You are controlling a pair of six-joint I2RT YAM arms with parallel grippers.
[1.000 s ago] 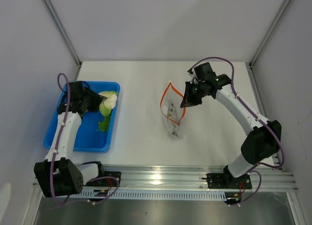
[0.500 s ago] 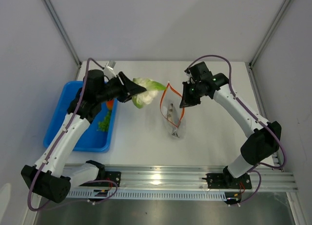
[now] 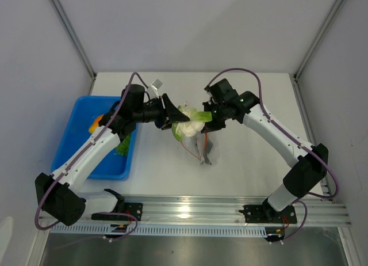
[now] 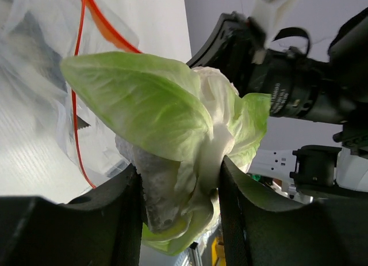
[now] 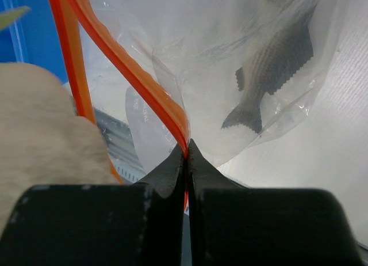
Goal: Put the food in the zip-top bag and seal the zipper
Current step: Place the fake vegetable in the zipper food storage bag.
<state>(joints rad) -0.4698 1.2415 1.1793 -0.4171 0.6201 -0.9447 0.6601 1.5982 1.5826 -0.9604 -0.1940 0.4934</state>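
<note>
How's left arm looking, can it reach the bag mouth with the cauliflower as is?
Probably yes. The left pincer grips the cauliflower right at the mouth of the zip-top bag. The right pincer holds that mouth up by the zipper strip, its two sides apart. Nothing shows between them.

Cauliflower piece (image 3: pixel 190 125): white head, green leaves, clamped in left end effector (image 3: pixel 171 116), at bag mouth. Clear crinkly bag (image 3: pixel 202 149): on worktop (image 3: pixel 247 156), mouth open. Orange-red zipper (image 5: pixel 129 76): unsealed, pinched by right end effector (image 5: pixel 186 154). Grey fish toy (image 5: pixel 273 61) inside bag. Orange piece (image 3: pixel 94 125) and green leafy bits (image 3: pixel 122 145) in blue tray (image 3: pixel 75 162).
</note>
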